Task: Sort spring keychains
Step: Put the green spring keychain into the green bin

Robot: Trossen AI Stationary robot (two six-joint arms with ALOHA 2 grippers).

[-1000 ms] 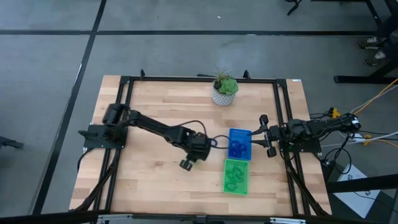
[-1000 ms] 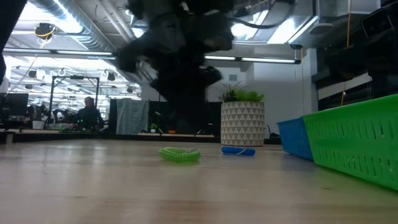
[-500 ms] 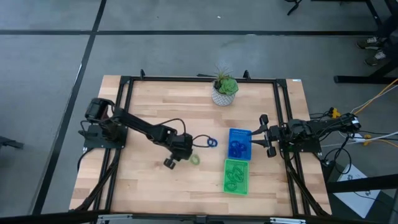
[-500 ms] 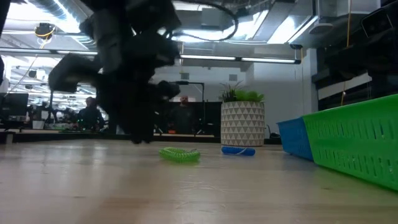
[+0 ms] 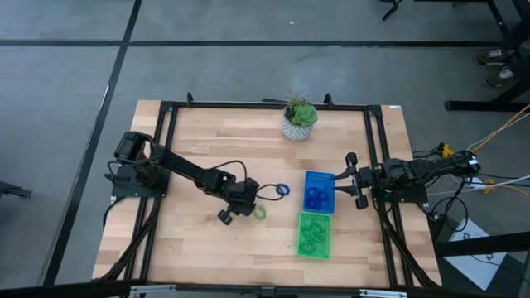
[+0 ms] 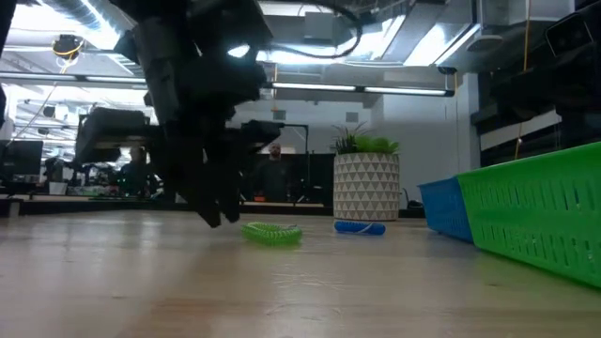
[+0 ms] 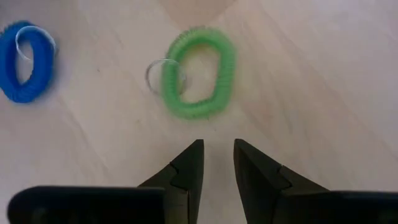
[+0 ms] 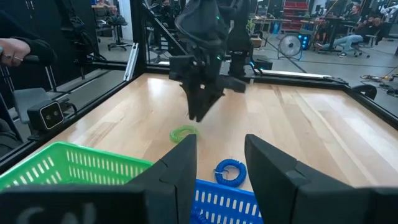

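Note:
One light green spring keychain [image 7: 198, 73] lies flat on the wood with its metal ring to one side. It also shows in the high view [image 5: 260, 213] and the low view [image 6: 272, 233]. A blue keychain [image 7: 25, 62] lies flat a little farther toward the blue tray [image 5: 281, 190]. More blue coils lie in the blue tray [image 5: 319, 180] and green coils in the green tray [image 5: 315, 247]. My left gripper [image 7: 217, 149] hovers low, just short of the green keychain, its fingers narrowly open [image 5: 248, 209]. My right gripper [image 8: 217, 155] waits open at the right edge [image 5: 354, 180].
A potted plant in a white patterned pot [image 5: 299, 122] stands near the far edge. The blue and green trays sit side by side right of centre. Bare wood lies left of and nearer than the left gripper. A black frame borders the table.
My left gripper has drawn back from beside the blue tray toward the table's left and come down close to the wood, uncovering the green and blue keychains. It now stands just left of the green one. The keychains have not moved.

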